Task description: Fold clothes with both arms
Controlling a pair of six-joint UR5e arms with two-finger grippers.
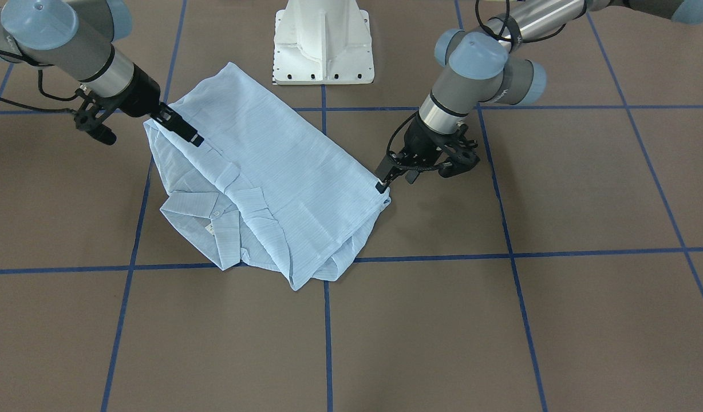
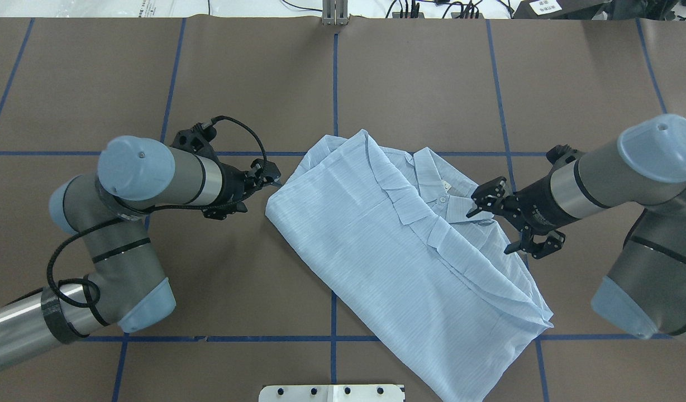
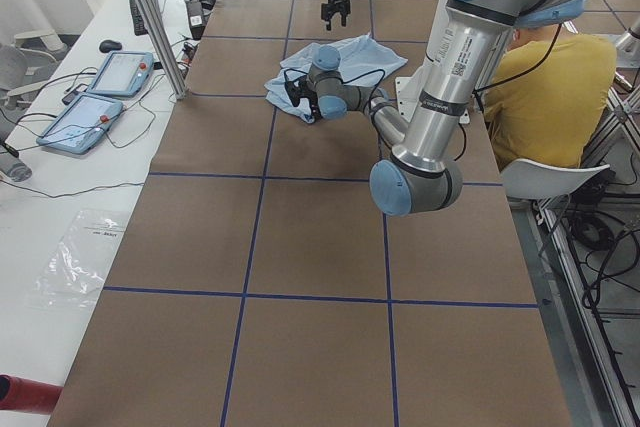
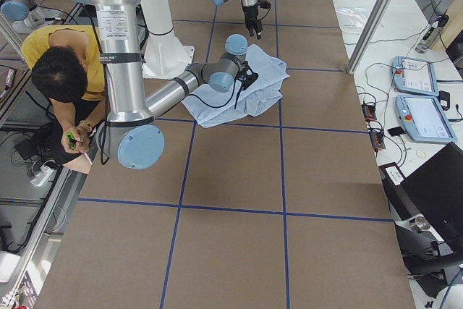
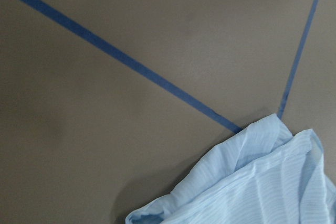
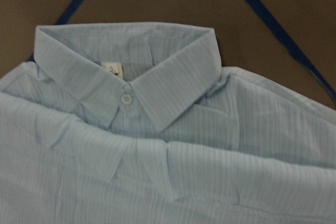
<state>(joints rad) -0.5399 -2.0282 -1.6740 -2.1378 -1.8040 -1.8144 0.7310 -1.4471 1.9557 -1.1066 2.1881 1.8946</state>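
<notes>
Lying folded mid-table (image 2: 209, 268) in overhead view, shirt (image 2: 387, 251) runs diagonally, approx 11 to 5 o'clock, with collar (image 2: 432, 174) at its 1 o'clock edge. R pincer (image 2: 475, 204) is at shirt's 2 o'clock, over collar, fingers spread. L pincer (image 2: 273, 180) sits just beside shirt's 10 o'clock corner, possibly touching cloth; fingers spread, not pinching.
</notes>
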